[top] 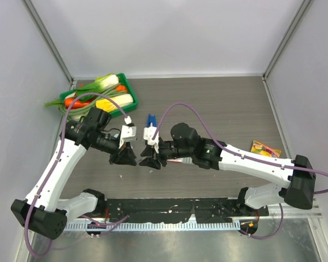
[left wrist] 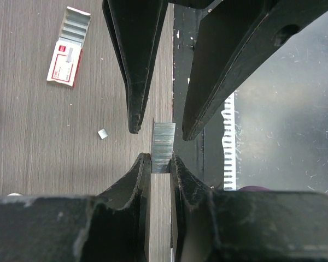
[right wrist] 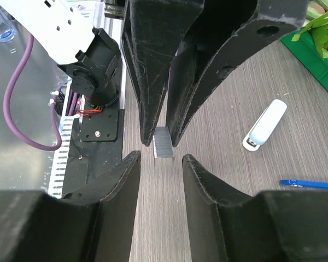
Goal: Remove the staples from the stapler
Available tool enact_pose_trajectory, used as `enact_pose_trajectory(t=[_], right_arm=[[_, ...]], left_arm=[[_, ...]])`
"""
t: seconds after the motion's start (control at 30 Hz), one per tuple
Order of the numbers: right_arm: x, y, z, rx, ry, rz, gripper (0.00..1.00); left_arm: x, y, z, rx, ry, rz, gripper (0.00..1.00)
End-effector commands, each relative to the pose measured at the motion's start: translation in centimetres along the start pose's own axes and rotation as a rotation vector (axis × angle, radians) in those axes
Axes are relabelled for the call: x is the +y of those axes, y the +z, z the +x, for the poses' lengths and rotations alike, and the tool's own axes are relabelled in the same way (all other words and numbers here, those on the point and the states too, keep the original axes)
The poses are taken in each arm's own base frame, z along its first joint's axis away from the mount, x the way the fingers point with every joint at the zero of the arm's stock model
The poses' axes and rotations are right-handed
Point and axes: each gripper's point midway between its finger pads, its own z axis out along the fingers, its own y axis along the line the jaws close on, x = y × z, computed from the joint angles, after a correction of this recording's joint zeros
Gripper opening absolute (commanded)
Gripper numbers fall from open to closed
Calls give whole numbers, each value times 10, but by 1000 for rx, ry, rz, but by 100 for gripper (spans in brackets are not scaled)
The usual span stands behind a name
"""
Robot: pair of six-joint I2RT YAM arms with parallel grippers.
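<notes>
1. Fingers (left wrist: 132,185) of the left gripper (left wrist: 160,158) fill the bottom of the left wrist view, pinched tight on a strip of staples (left wrist: 163,146). The strip sticks out past their tips.
2. Around the free end of the strip stands the right gripper (right wrist: 161,157). One finger is on each side of it, with the jaws apart and a gap showing on both sides, so nothing is held there.
3. Beyond the strip, toward the far wall in the top view, the dark-blue stapler (top: 150,119) lies on the table (top: 218,109), clear of both grippers.
4. Right of the strip in the right wrist view, a white block (right wrist: 265,124) with a pale teal underside lies on the table, apart from the strip.
5. Up and left of the strip in the left wrist view lies a red-and-white staple box (left wrist: 68,46), with its inner tray slid partly out.
6. Just left of the strip in that same view, a small loose bit of staples (left wrist: 103,134) lies on the table.
7. Farther from the strip, at the far left of the table, sits a green basket (top: 132,89) of vegetables.
8. Well off to the right of the strip, near the right wall, lies a colourful packet (top: 265,148).
</notes>
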Motion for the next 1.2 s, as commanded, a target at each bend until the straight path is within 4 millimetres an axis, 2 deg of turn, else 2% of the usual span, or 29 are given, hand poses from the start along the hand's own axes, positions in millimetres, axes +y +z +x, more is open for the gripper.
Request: enact_pose_trajectory(t=[0.0, 0.33, 0.57, 1.03, 1.17], right_arm=[[2, 2, -42, -116, -34, -13, 41], [6, 2, -48, -141, -25, -27, 36], [6, 6, -42, -111, -8, -38, 27], [7, 5, -28, -56, 10, -38, 26], [8, 6, -28, -52, 18, -41, 19]], left_arm=[[-37, -7, 15, 64, -150, 76, 1], [-34, -7, 16, 73, -142, 61, 2], [-33, -7, 14, 70, -134, 50, 2], [-31, -9, 14, 73, -133, 34, 2], [-31, -9, 14, 70, -131, 30, 2]])
